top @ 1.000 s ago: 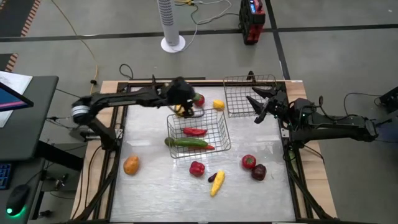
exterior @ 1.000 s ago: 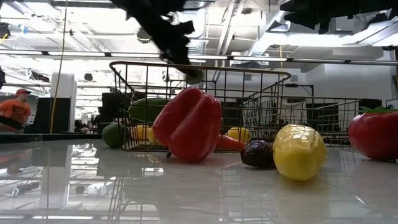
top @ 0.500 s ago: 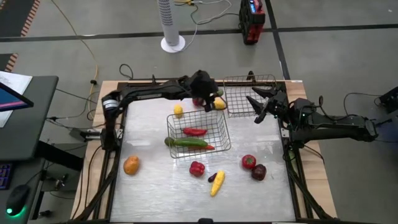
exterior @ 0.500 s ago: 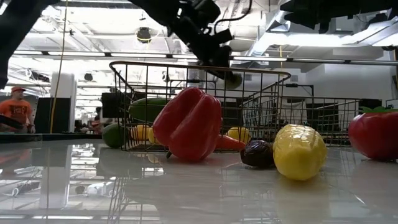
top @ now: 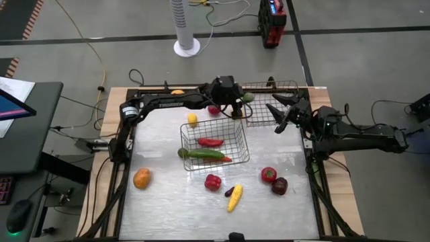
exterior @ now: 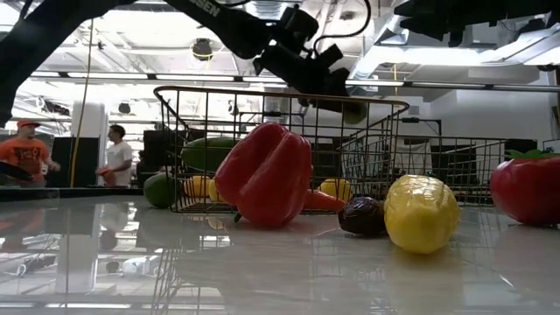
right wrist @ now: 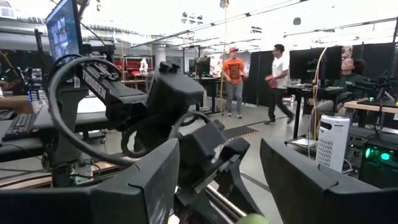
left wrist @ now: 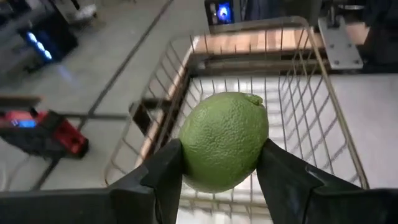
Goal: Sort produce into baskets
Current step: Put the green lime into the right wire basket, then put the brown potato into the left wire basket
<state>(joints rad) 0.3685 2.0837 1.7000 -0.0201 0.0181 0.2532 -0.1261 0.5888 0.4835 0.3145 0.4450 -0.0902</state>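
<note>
wrist-visible: lime [left wrist: 225, 140] between fingers [left wrist: 166, 177]

The left gripper [top: 244, 101], its fingers clamped on a green lime [left wrist: 224, 140], now hangs over the near edge of the empty basket [top: 269, 102] at the back of the table, having swung across from above the front basket [top: 213, 143]. In the room beyond, a second person [exterior: 115, 156] now stands beside the one in orange [exterior: 26, 153].

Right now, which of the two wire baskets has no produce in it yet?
The far basket, beside the right gripper; the left gripper holds a lime over it.
</note>
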